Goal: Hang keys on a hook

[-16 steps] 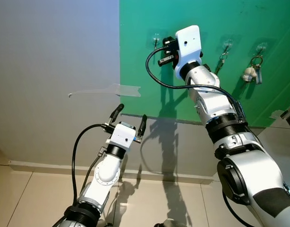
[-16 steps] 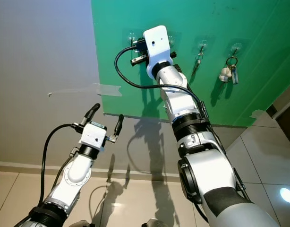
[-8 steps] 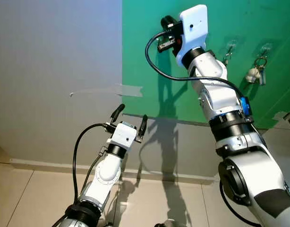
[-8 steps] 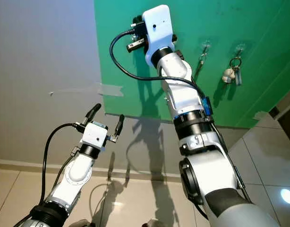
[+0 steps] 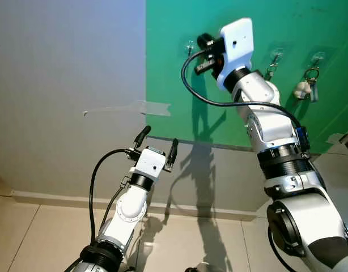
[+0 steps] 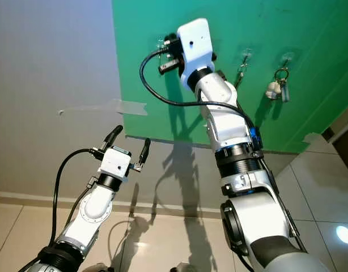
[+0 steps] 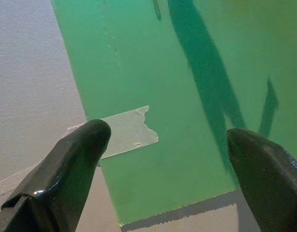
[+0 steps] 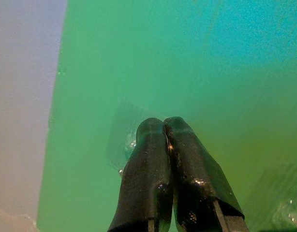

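My right arm is raised to the green board (image 5: 230, 113), and its white wrist housing (image 5: 236, 39) sits just right of the leftmost clear hook (image 5: 189, 45). In the right wrist view my right gripper (image 8: 164, 121) is shut, fingers pressed together, with the clear hook pad (image 8: 126, 140) close behind them. I see no keys between the fingers. A set of keys (image 5: 268, 71) hangs on the middle hook (image 5: 276, 54). Another set with a white charm (image 5: 303, 88) hangs on the right hook (image 5: 317, 56). My left gripper (image 5: 158, 139) stands open and low, holding nothing.
The green board is taped to a grey wall (image 5: 66, 85) with a strip of tape (image 7: 126, 133) at its left edge. A skirting board (image 5: 49, 199) and the tiled floor (image 5: 38, 238) lie below.
My right wrist rose along the board, then dropped back a little and drifted right, staying by the leftmost hook. The left arm has hardly moved.
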You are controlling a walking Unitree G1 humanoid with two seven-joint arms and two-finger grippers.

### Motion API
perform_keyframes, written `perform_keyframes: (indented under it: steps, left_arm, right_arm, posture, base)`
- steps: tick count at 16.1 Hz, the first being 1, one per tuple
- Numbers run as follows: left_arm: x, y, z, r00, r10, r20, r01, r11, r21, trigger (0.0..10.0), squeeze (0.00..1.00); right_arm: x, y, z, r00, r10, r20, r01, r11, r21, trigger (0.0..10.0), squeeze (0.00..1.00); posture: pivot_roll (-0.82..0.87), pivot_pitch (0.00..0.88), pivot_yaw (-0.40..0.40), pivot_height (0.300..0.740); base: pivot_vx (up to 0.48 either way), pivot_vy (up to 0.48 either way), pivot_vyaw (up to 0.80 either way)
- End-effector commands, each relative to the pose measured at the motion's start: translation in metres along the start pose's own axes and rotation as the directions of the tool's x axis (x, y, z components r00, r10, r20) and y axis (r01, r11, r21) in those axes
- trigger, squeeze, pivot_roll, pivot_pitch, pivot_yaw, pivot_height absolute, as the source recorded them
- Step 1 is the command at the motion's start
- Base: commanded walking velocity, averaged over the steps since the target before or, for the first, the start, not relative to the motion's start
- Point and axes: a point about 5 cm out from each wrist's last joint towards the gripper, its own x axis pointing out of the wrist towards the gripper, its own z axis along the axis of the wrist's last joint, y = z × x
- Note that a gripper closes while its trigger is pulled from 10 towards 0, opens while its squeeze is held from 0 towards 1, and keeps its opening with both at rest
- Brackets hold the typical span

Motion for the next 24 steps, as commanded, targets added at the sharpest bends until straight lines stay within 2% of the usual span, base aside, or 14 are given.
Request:
perform_keyframes:
  steps: [1,3,7,15,21,22,24]
  left_arm:
    - [-0.001,-0.006,0.002,1.0,-0.011,0.009,0.011,1.0,-0.008,10.0,0.0]
    - [-0.003,-0.008,0.003,1.0,-0.014,0.01,0.014,1.0,-0.009,10.0,0.0]
    - [-0.002,-0.008,0.004,1.0,-0.012,0.012,0.012,1.0,-0.011,10.0,0.0]
    - [0.0,-0.008,0.005,1.0,-0.007,0.013,0.007,1.0,-0.011,10.0,0.0]
    - [0.0,-0.007,0.007,1.0,-0.004,0.018,0.004,1.0,-0.009,10.0,0.0]
    - [0.0,-0.007,0.007,1.0,-0.003,0.017,0.003,1.0,-0.007,10.0,0.0]
    - [0.0,-0.006,0.007,1.0,-0.001,0.016,0.001,1.0,-0.008,10.0,0.0]
  right_arm:
    - [-0.002,0.005,-0.003,1.0,0.02,-0.017,-0.02,1.0,0.007,0.0,0.0]
    - [-0.002,0.01,-0.005,0.999,0.032,-0.027,-0.032,0.999,0.012,0.0,0.0]
    - [0.005,0.017,0.004,0.998,0.062,-0.008,-0.062,0.998,0.008,0.0,0.0]
    - [0.014,0.013,-0.001,0.999,0.044,-0.031,-0.045,0.999,-0.025,0.0,0.0]
    - [0.019,0.01,-0.023,0.996,0.018,-0.09,-0.024,0.998,-0.063,0.0,0.0]
    - [0.017,0.01,-0.034,0.992,0.012,-0.127,-0.019,0.998,-0.055,0.0,0.0]
    - [0.014,0.016,-0.041,0.991,0.025,-0.133,-0.032,0.998,-0.051,0.0,0.0]
  posture:
    - [-0.09,0.0,-0.103,0.723]
    - [-0.09,0.0,-0.104,0.723]
    - [-0.09,0.0,-0.108,0.723]
    - [-0.08,0.0,-0.115,0.723]
    - [-0.07,0.0,-0.118,0.723]
    - [-0.07,0.0,-0.119,0.723]
    - [-0.07,0.0,-0.119,0.723]
  base:
    - [0.0,0.0,0.0]
    - [0.0,0.0,0.0]
    - [0.0,0.0,0.0]
    - [0.0,0.0,0.0]
    - [0.0,0.0,0.0]
    - [0.0,0.0,0.0]
    - [0.0,0.0,0.0]
